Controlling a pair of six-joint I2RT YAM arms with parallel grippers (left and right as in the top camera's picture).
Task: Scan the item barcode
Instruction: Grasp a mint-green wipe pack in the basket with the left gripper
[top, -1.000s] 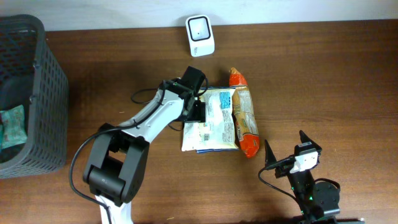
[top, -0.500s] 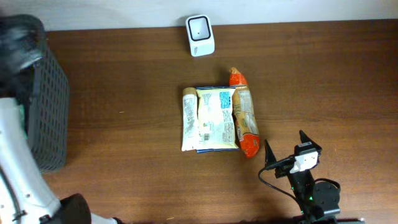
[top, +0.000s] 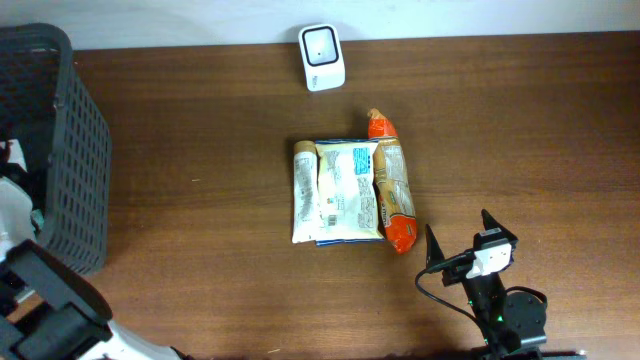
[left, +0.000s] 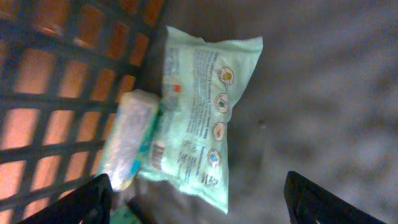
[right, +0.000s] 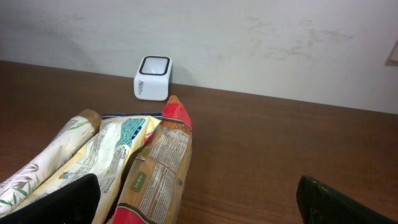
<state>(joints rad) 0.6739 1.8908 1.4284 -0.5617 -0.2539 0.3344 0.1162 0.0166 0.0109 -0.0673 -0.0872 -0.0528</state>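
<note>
Brown wooden table (top: 200, 150), white wall behind. Snack packets (top: 350, 190) are laid side by side at mid-table, near the white scanner (top: 322, 43); their print cannot be read. Left gripper (left: 199, 208) is held spread over a pale green packet (left: 199, 106) in the basket (top: 80, 150). Right gripper (right: 202, 205) is spread, empty.

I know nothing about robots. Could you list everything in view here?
scanner: one, white, far edge of the table
snack packs: three showing, beige, white-blue and orange, side by side mid-table
basket: one, dark grey mesh, left end of the table
green packs: two, pale green, inside the basket
table: one, brown wood
left tool: one, black, open, above the green packs
right tool: one, black, open, near edge, facing the snack packs
</note>
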